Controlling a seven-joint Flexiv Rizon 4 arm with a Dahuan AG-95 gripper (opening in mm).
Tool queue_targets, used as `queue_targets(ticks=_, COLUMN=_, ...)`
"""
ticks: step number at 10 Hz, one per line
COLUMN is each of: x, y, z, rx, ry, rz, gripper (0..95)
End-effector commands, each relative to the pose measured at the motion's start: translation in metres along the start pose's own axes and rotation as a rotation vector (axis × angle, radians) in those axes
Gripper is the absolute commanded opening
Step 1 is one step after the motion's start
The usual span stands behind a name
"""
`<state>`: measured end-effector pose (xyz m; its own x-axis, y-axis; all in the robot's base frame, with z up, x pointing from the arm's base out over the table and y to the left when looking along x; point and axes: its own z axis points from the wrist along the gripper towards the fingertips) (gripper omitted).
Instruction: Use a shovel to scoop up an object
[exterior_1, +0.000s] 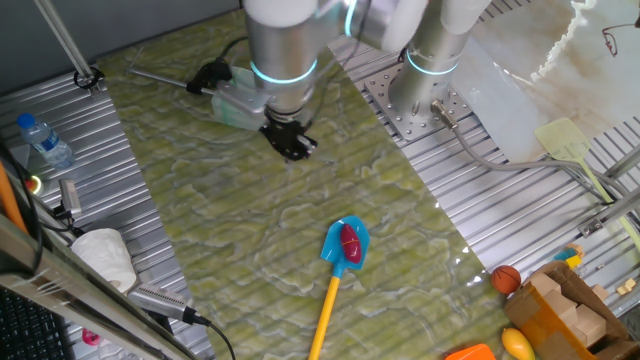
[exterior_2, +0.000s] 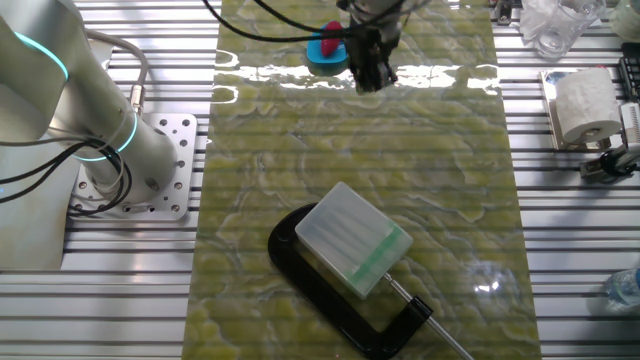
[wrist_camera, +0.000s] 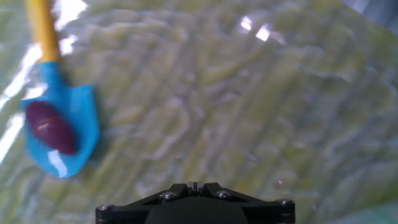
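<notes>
Object (exterior_1: 350, 240) resting on blade of shovel (exterior_1: 345, 244) flat on mat, gripper (exterior_1: 290, 141) hovering well apart, holding nothing — finger spacing not discernible — risk: careless grab of yellow shaft could tilt blade and roll the piece off.

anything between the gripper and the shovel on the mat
Nothing: in one fixed view, only bare green mat lies between the gripper and the shovel, whose blade carries the red object.
</notes>
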<state>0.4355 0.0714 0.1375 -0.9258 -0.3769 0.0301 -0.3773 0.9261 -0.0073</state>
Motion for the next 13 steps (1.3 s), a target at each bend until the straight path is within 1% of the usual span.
queue_targets(ticks=1, x=0.022, y=-0.034, z=-0.006, rx=-0.021, ry=-0.009, rz=0.097, gripper=0.0)
queue_targets(ticks=2, x=0.033, y=-0.039, z=-0.011, rx=-0.019, ry=-0.008, rz=0.112, gripper=0.0)
queue_targets(ticks=3, x=0.040, y=-0.040, z=-0.010, rx=-0.019, ry=-0.015, rz=0.137, gripper=0.0)
queue_targets(ticks=4, x=0.041, y=-0.041, z=-0.009, rx=-0.025, ry=-0.020, rz=0.139, gripper=0.0)
queue_targets(ticks=6, x=0.043, y=-0.041, z=-0.009, rx=-0.082, ry=-0.017, rz=0.200, gripper=0.0)
queue_targets(ticks=7, x=0.046, y=-0.040, z=-0.008, rx=-0.081, ry=-0.008, rz=0.204, gripper=0.0)
queue_targets(ticks=8, x=0.051, y=-0.039, z=-0.009, rx=-0.082, ry=-0.003, rz=0.232, gripper=0.0)
queue_targets(ticks=9, x=0.052, y=-0.037, z=-0.011, rx=-0.084, ry=0.009, rz=0.250, gripper=0.0)
queue_targets(ticks=10, x=0.053, y=-0.035, z=-0.013, rx=-0.069, ry=0.031, rz=0.264, gripper=0.0)
queue_targets(ticks=11, x=0.054, y=-0.035, z=-0.013, rx=-0.053, ry=0.037, rz=0.268, gripper=0.0)
queue_targets(ticks=12, x=0.054, y=-0.035, z=-0.013, rx=-0.021, ry=0.041, rz=0.263, gripper=0.0)
queue_targets(ticks=13, x=0.054, y=-0.035, z=-0.013, rx=-0.025, ry=0.032, rz=0.261, gripper=0.0)
